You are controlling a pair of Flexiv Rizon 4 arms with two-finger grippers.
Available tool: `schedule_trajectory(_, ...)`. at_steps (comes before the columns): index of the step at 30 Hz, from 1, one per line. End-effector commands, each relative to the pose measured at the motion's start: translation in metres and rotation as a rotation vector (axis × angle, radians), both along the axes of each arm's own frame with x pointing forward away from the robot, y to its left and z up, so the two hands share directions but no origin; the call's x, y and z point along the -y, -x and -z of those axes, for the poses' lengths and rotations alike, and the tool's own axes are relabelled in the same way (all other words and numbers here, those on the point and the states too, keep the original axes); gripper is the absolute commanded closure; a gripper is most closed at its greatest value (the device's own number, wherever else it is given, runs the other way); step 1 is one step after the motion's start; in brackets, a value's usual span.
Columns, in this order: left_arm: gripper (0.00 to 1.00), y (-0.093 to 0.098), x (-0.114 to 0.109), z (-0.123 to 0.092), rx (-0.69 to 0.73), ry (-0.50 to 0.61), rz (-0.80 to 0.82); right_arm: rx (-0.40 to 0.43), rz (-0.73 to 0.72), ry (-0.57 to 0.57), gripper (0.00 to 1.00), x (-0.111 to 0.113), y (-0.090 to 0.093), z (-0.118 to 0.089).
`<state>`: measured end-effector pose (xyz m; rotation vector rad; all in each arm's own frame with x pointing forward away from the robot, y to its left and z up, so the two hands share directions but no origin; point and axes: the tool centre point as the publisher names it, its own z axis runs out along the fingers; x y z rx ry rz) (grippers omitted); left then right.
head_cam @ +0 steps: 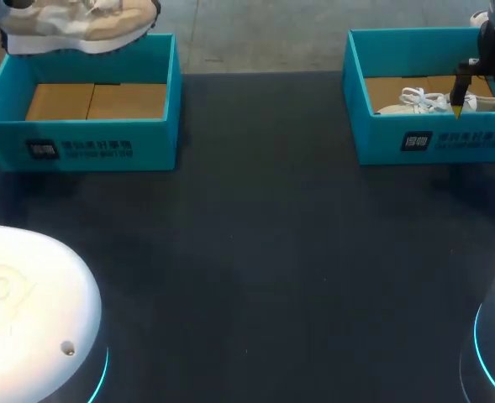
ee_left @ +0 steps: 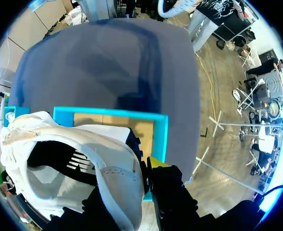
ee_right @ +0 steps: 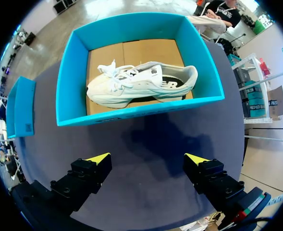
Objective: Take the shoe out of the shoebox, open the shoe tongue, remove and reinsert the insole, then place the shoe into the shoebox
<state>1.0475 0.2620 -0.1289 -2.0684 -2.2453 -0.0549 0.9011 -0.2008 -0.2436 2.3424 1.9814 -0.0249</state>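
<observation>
L gripper (ee_left: 137,179) clamped on cream shoe (ee_left: 59,163) at collar, left shoebox (ee_left: 161,130) below it; R gripper (ee_right: 147,160) wide open, empty, white shoe (ee_right: 141,84) in right shoebox (ee_right: 131,113) ahead; step: take-out; next prob. set shoe on table (head_cam: 255,235), open tongue.

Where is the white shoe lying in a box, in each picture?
Head view: white shoe inside the right-hand blue box.
Left wrist view: not in it; another shoe shows.
Right wrist view: white shoe in that box, ahead of the open right gripper.
Shared landmark: the blue box.
</observation>
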Motion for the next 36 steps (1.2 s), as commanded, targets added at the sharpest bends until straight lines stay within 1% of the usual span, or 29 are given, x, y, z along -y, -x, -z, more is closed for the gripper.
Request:
schedule_trajectory(1, 1.00, 0.103, 0.014, -0.007, 0.242, -0.034, 0.027, 0.002, 0.000, 0.000, 0.00, 0.000, 0.001, 0.000)
schedule_trajectory(3, 1.00, 0.119, 0.019, -0.006, 0.269, -0.047, 0.018, 0.002, 0.000, 0.000, 0.00, 0.000, 0.001, 0.000)
schedule_trajectory(4, 1.00, 0.130, 0.022, -0.005, 0.292, -0.057, 0.014, 0.002, 0.000, 0.000, 0.00, 0.000, 0.001, 0.000)
schedule_trajectory(5, 1.00, 0.136, 0.024, -0.004, 0.309, -0.064, 0.010, 0.002, 0.000, 0.000, 0.00, 0.000, 0.001, 0.000)
schedule_trajectory(8, 1.00, 0.164, 0.032, 0.001, 0.331, -0.060, 0.018, 0.002, 0.000, 0.000, 0.00, 0.000, 0.001, 0.000)
schedule_trajectory(10, 1.00, 0.177, 0.038, 0.005, 0.311, -0.042, 0.028, 0.002, 0.000, 0.000, 0.00, 0.000, 0.001, 0.000)
schedule_trajectory(15, 1.00, 0.211, 0.057, 0.018, 0.318, -0.046, 0.065, 0.002, 0.000, 0.000, 0.00, 0.000, 0.001, 0.000)
schedule_trajectory(20, 1.00, 0.236, 0.077, 0.026, 0.322, -0.050, 0.105, 0.002, 0.000, 0.000, 0.00, 0.000, 0.001, 0.000)
schedule_trajectory(26, 1.00, 0.254, 0.100, 0.039, 0.348, -0.066, 0.112, 0.002, 0.000, 0.000, 0.00, 0.000, 0.001, 0.000)
schedule_trajectory(30, 1.00, 0.271, 0.117, 0.051, 0.343, -0.072, 0.129, 0.002, 0.000, 0.000, 0.00, 0.000, 0.001, 0.000)
schedule_trajectory(36, 1.00, 0.296, 0.141, 0.063, 0.340, -0.076, 0.163, 0.002, 0.000, 0.000, 0.00, 0.000, 0.001, 0.000)
